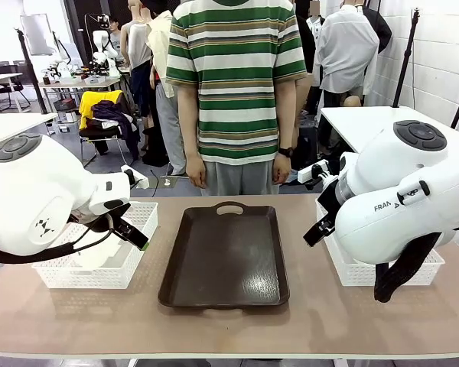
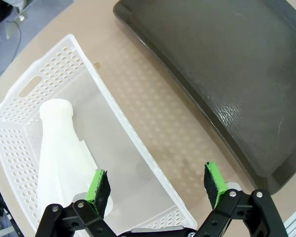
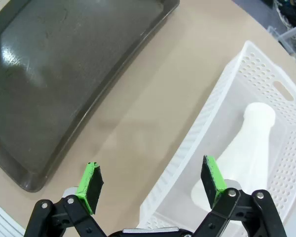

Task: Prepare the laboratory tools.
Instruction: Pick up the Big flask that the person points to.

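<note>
- A light brown table (image 1: 229, 325) is seen from the robot's side, with a person (image 1: 236, 92) in a striped T-shirt standing at the far edge, arms down at the sides.
- A dark brown tray (image 1: 223, 260) lies in the middle of the table, with nothing on it.
- A white mesh basket sits on each side of the tray: the left basket (image 1: 99, 274) and the right basket (image 1: 386, 274).
- The left gripper (image 1: 130, 229) hangs above the tray-side edge of the left basket, and its jaws are wide apart with nothing between them.
- In the left wrist view, one green pad (image 2: 99, 185) is over the inside of the basket and the other is over bare table between basket and tray.
- The left flask (image 2: 61, 148), frosted white and cone-shaped, lies on its side in the left basket. Its neck points toward the end with the handle slot, and its wide base is just beside the nearer pad.
- The right gripper (image 1: 319, 228) hangs above the tray-side edge of the right basket, and its jaws are also wide apart and hold nothing.
- In the right wrist view, one pad (image 3: 212, 174) is over the basket and the other is over bare table.
- The right flask (image 3: 249, 143) lies on its side in the right basket, with its neck pointing toward the handle-slot end and its base near the pad.
- Neither gripper touches a flask.
</note>
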`<state>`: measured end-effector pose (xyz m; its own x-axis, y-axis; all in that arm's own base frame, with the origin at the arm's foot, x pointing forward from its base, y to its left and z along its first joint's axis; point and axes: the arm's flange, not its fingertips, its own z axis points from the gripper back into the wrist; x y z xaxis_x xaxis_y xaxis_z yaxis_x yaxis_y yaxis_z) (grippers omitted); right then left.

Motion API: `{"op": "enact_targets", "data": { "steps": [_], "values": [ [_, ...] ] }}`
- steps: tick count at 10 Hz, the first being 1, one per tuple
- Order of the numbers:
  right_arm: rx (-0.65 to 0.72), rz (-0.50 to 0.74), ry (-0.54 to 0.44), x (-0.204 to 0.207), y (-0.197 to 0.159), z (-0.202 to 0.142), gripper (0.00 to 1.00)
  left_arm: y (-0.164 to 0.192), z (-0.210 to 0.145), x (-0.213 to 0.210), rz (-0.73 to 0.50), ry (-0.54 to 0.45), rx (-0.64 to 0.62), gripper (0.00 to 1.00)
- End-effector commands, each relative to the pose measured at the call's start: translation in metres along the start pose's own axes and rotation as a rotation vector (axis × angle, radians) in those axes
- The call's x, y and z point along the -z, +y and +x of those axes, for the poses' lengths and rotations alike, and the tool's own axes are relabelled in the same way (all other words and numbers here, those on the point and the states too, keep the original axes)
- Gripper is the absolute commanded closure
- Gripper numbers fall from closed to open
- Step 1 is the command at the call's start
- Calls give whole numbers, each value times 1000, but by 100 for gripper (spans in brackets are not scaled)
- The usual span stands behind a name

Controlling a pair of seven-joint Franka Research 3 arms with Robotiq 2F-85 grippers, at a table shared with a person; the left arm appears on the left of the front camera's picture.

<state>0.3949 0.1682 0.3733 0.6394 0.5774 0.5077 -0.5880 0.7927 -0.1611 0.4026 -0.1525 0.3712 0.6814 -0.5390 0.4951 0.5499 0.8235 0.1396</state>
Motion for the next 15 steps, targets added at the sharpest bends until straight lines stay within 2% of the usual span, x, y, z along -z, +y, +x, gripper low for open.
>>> {"op": "enact_targets", "data": {
  "steps": [1,3,5,6,7,9,12,15],
  "values": [
    [0,0,0,0,0,0,0,0,0,0,0,0,0,0],
    [12,39,-4,-14,-8,-3,0,13,-7,-26,4,-33,-28,0],
    [62,41,3,-44,-32,-8,0,37,-13,-57,-70,-81,-97,0],
    [79,62,-26,-66,-46,-11,0,50,-19,-74,-167,-68,-114,0],
    [94,113,-64,-87,-60,-14,0,58,-23,-88,-274,-114,-115,0],
    [132,168,-109,-118,-94,-27,0,75,-34,-111,-378,-192,-105,0],
    [204,293,-200,-143,-138,-59,0,106,-63,-128,-498,-245,-115,0],
    [227,342,-243,-153,-151,-74,0,115,-75,-137,-519,-246,-130,0]
  ]
}}
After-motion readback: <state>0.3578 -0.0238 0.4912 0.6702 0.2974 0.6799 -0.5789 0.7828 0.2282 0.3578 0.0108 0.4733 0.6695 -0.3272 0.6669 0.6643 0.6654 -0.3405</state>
